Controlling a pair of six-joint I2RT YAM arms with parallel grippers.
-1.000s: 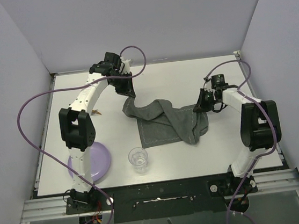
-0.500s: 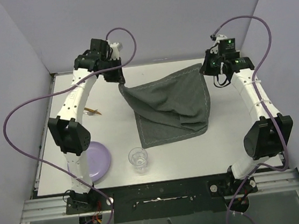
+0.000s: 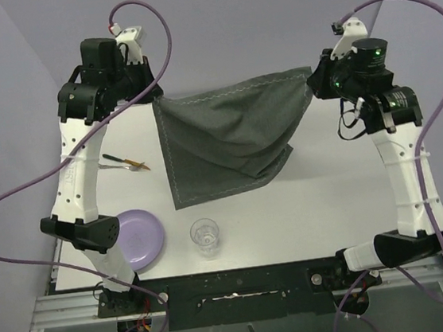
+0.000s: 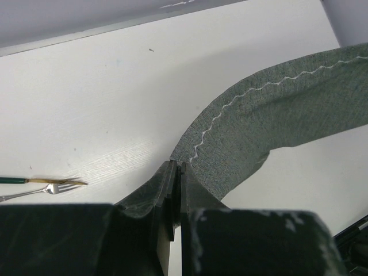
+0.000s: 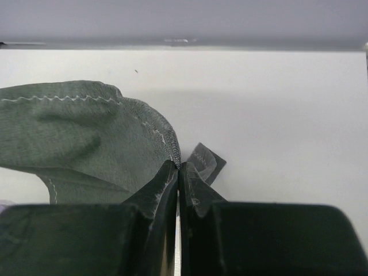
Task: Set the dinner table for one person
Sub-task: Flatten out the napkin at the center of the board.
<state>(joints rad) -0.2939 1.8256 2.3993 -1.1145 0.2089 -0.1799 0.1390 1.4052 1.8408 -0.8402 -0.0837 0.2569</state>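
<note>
A dark grey cloth placemat (image 3: 226, 137) with white stitching hangs spread between both grippers, high above the white dinner table (image 3: 328, 186). My left gripper (image 3: 152, 100) is shut on its left top corner (image 4: 192, 155). My right gripper (image 3: 313, 75) is shut on its right top corner (image 5: 172, 152). The cloth's lower edge droops towards the table. A lilac plate (image 3: 138, 238) lies at the near left. A clear glass (image 3: 205, 237) stands at the near middle. A fork (image 3: 125, 162) lies at the left and shows in the left wrist view (image 4: 43, 187).
Grey walls close in the table on three sides. A black rail (image 3: 235, 285) runs along the near edge between the arm bases. Purple cables loop off both arms.
</note>
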